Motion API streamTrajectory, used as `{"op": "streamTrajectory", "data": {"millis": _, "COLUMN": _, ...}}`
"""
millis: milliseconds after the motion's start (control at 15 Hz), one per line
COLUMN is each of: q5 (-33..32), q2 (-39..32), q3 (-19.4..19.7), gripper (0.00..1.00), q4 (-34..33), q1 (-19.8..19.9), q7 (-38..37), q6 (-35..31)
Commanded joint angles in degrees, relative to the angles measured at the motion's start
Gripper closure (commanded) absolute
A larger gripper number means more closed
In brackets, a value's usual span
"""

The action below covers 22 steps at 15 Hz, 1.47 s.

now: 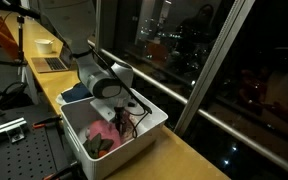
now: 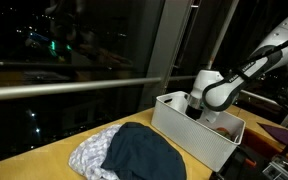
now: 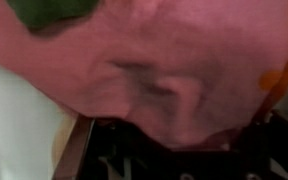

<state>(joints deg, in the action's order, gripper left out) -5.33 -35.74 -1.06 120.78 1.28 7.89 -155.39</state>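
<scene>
- Dark windows [image 1: 214, 50] are seen behind the bin [image 1: 134, 150]; the gripper [image 1: 121, 118] is set inside, onto pink cloth [image 1: 102, 131].
- Dark cloth [image 2: 144, 155] is heaped beside the bin.
- Wrist view is filled with pink cloth; jaw width cannot be told; a thick fold is best pinched.

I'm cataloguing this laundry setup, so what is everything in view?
bin: one, white, on the counter by the window
pink cloth: one, pink, in the bin
green cloth: one, green, beside the pink cloth
dark garment: one, dark blue, on the counter beside the bin
patterned cloth: one, white-grey, partly under the dark garment
laptop: one, grey, counter's far end
cup: one, white, behind the laptop
counter: one, wooden
gripper: one, black, inside the bin
arm: one, white
</scene>
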Motion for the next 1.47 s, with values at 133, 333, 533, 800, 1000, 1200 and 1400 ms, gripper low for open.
{"op": "streamTrajectory", "data": {"millis": 133, "q5": 0.7, "q2": 13.0, "q3": 0.0, "gripper": 0.98, "q4": 10.1, "q1": 1.1, "q7": 0.2, "q6": 1.2}}
{"op": "streamTrajectory", "data": {"millis": 333, "q5": -0.1, "q2": 22.0, "q3": 0.4, "gripper": 1.0, "q4": 14.3, "q1": 0.0, "q7": -0.8, "q6": 3.0}}
{"op": "streamTrajectory", "data": {"millis": 533, "q5": -1.7, "q2": 30.8, "q3": 0.9, "gripper": 1.0, "q4": 15.8, "q1": -1.3, "q7": -2.5, "q6": 7.0}}
{"op": "streamTrajectory", "data": {"millis": 800, "q5": -7.1, "q2": 41.0, "q3": -0.6, "gripper": 1.0, "q4": 13.4, "q1": -3.2, "q7": -7.7, "q6": 15.9}}
{"op": "streamTrajectory", "data": {"millis": 1000, "q5": -10.6, "q2": 46.0, "q3": -4.0, "gripper": 1.0, "q4": 9.1, "q1": -4.8, "q7": -11.2, "q6": 22.9}}
{"op": "streamTrajectory", "data": {"millis": 1200, "q5": -13.2, "q2": 47.7, "q3": -8.9, "gripper": 1.0, "q4": 2.5, "q1": -7.2, "q7": -13.9, "q6": 30.4}}
{"op": "streamTrajectory", "data": {"millis": 1400, "q5": -13.2, "q2": 45.0, "q3": -14.2, "gripper": 1.0, "q4": -5.7, "q1": -10.7, "q7": -15.3, "q6": 37.0}}
